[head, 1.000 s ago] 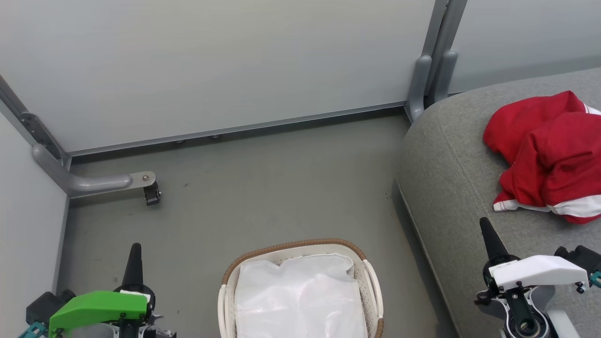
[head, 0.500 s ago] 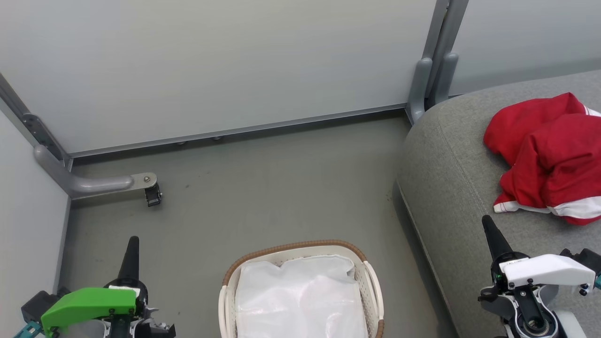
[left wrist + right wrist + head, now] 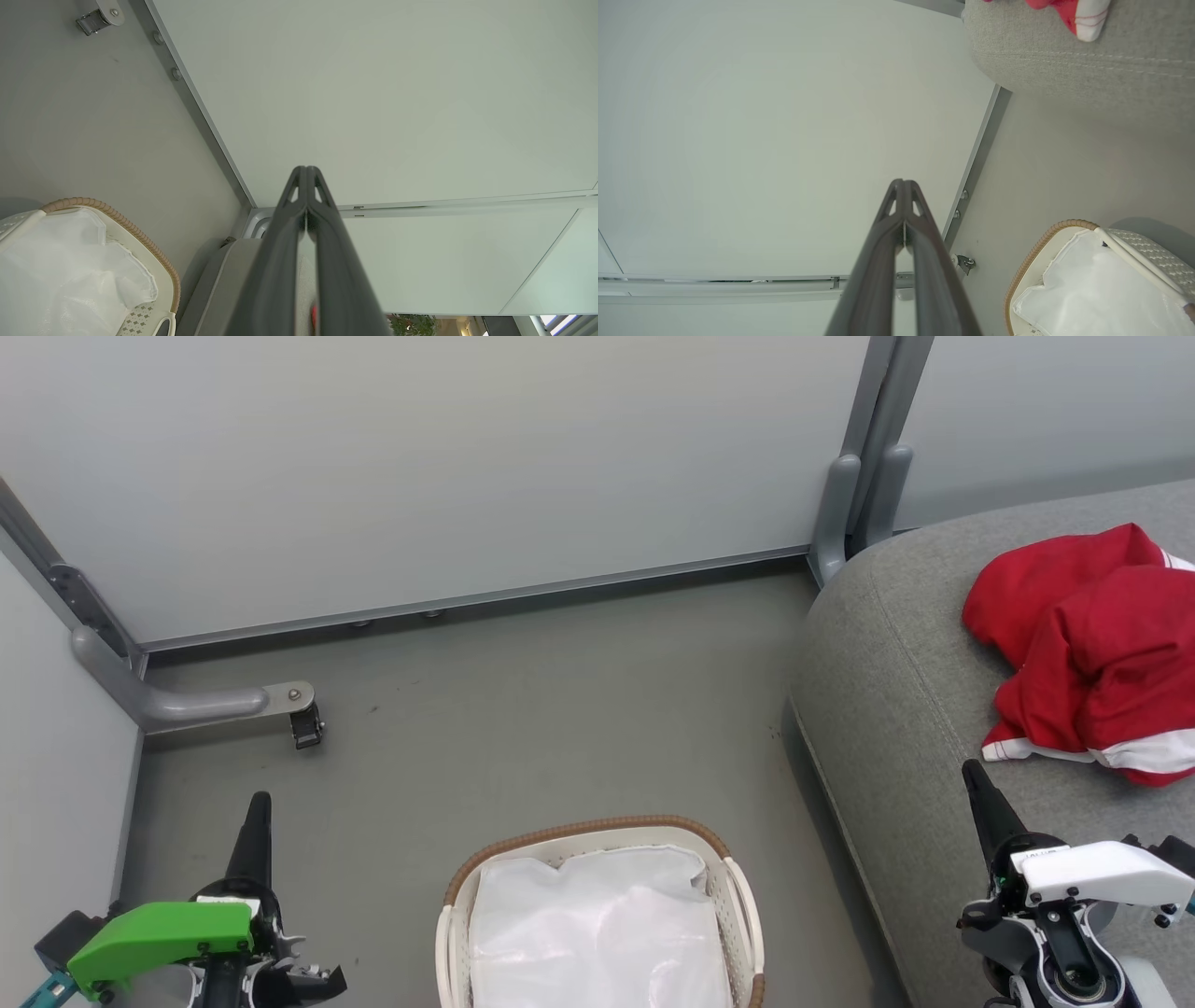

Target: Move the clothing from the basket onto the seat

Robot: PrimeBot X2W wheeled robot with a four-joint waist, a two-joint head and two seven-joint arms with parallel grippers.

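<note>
Red clothing (image 3: 1092, 653) is on the seat (image 3: 896, 728); the basket (image 3: 588, 827) holds just its liner (image 3: 597, 933).

The job looks done to me. The clothing lies in one heap on top of the grey seat, back from its rounded corner, and I see white stripes on it. One basket sits on the floor near the seat's edge, with one white liner inside and no red that I can see. Two claws: the left claw (image 3: 259, 803) and the right claw (image 3: 976, 777) are each pinched closed, holding nothing.
</note>
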